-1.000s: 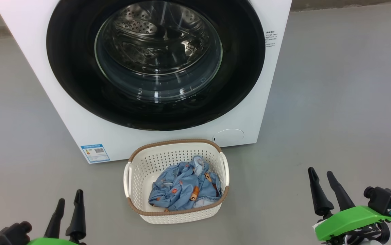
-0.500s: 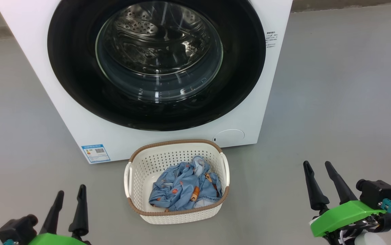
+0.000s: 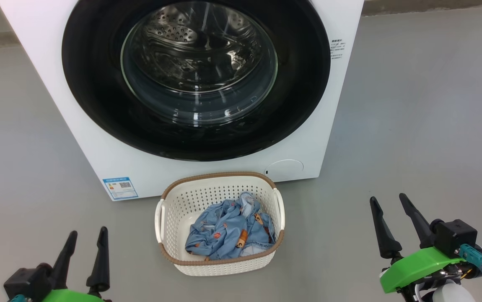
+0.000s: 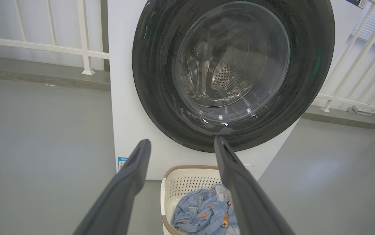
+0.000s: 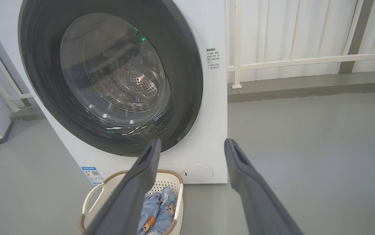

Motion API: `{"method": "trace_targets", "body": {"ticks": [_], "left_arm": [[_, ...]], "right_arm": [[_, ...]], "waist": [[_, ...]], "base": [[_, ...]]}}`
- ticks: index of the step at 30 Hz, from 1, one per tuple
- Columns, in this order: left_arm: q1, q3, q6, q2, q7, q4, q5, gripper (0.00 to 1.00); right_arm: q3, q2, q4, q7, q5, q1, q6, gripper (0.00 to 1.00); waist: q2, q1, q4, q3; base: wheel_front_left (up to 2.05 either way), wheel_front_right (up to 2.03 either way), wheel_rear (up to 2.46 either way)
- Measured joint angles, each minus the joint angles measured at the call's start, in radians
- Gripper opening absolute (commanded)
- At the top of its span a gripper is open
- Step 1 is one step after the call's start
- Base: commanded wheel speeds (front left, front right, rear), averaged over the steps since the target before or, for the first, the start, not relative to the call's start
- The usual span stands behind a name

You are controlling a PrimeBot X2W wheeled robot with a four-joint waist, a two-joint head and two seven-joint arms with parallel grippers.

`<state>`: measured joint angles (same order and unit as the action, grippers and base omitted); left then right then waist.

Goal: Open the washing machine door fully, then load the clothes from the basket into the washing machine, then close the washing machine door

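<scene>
The white washing machine [image 3: 98,159] stands ahead, its round black-rimmed door [image 3: 90,96] shut flat against the front, steel drum visible through the glass. On the floor in front of it sits the cream basket [image 3: 220,264] with a brown rim, holding crumpled light blue clothes [image 3: 228,233]. My left gripper [image 3: 88,235] hovers open at the lower left, well left of the basket. At the lower right, my right gripper [image 3: 387,200] is open and empty too. The wrist views show the door [image 4: 155,81] [image 5: 187,81], the basket [image 4: 187,179] [image 5: 93,195], and open grippers [image 4: 181,143] [image 5: 192,143].
Grey floor [image 3: 413,126] spreads around the machine on both sides. A white railing [image 5: 305,60] on a low kerb runs behind the machine, also the railing [image 4: 44,47] to its other side. A round flap [image 3: 283,169] and a blue sticker [image 3: 120,188] mark the machine's lower front.
Both grippers have shifted slightly: the right one rose and moved a little left, the left one edged up. The head view has drifted a bit, shifting the scene slightly right. Both stay open.
</scene>
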<state>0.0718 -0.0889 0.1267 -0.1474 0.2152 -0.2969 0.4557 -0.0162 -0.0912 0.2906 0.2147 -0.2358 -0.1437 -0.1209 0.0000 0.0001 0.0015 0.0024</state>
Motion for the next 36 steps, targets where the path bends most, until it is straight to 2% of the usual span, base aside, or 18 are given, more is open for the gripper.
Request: {"method": "trace_targets", "body": {"ticks": [13,36], "left_arm": [[0.001,-0.004,0.001,-0.009,0.034,-0.006,-0.121,1.0],[0.002,0.053,0.001,0.018,0.037,-0.045,-0.154,1.0]], "right_arm": [[-0.001,0.002,0.02,0.034,0.128,-0.016,-0.001,1.0],[-0.039,0.024,0.105,0.035,0.13,-0.029,-0.001,1.0]], "waist": [[0.0,0.0,0.001,-0.003],[0.0,-0.0001,-0.001,-0.004]], "base": [[0.0,0.0,0.0],[0.0,0.0,0.0]]}}
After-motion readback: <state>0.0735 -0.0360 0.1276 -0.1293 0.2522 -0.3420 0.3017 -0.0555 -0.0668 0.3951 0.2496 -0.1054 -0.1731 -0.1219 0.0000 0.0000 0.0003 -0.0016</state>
